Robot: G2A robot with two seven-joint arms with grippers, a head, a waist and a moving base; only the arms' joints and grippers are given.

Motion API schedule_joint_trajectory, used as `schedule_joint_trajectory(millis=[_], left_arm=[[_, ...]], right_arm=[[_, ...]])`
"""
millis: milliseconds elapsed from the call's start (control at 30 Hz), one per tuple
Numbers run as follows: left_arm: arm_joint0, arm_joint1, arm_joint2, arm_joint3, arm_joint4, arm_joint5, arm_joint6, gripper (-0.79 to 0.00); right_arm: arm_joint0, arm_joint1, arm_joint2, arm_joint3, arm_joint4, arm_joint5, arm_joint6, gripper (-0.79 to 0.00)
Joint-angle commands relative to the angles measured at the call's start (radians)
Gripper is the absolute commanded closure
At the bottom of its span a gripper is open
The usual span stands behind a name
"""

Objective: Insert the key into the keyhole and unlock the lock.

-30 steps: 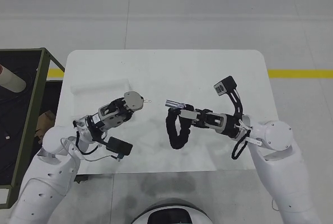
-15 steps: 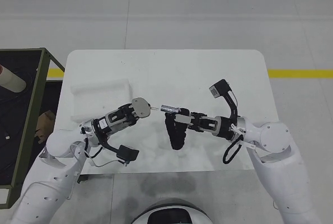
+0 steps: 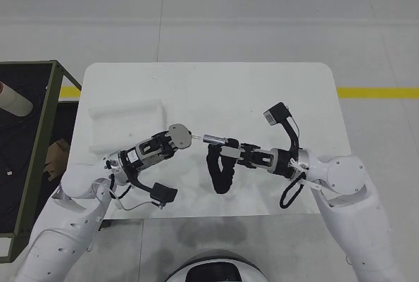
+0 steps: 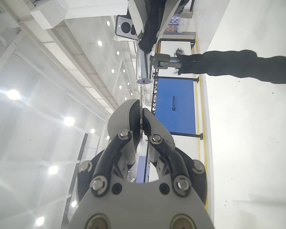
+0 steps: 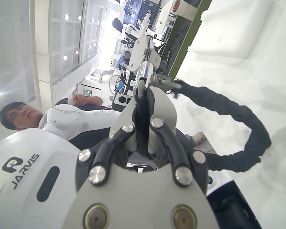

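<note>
While left pincer nips a thin key, right pincer clamps a chrome-barrelled lock.

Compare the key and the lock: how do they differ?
The key is a thin flat blade; the lock is a silver cylinder trailing a black sleeved cable loop. The left gripper pinches the key; the right gripper clamps the lock by its sleeve. Both are gripped by shut fingers.

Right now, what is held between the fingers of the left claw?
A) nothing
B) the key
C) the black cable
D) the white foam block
B: the left claw is shut on the thin flat key, and the key's tip points at the end of the silver lock, which the right claw holds.
</note>
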Motion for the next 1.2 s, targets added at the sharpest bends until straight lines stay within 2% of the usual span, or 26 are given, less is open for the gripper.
schedule_joint_trajectory(millis=[0,667,1167], left_arm=[[0.001,0.000,0.002,-0.002,0.004,0.004,0.003,0.000],[0.012,0.001,-0.005,-0.017,0.082,0.058,-0.019,0.000],[0.022,-0.001,-0.006,-0.022,0.075,0.076,-0.035,0.000]], right_arm=[[0.001,0.001,-0.001,0.000,-0.001,0.000,-0.001,0.000],[0.013,0.012,-0.024,0.000,0.023,0.017,-0.002,0.000],[0.023,0.019,-0.038,0.000,0.029,0.021,-0.012,0.000]])
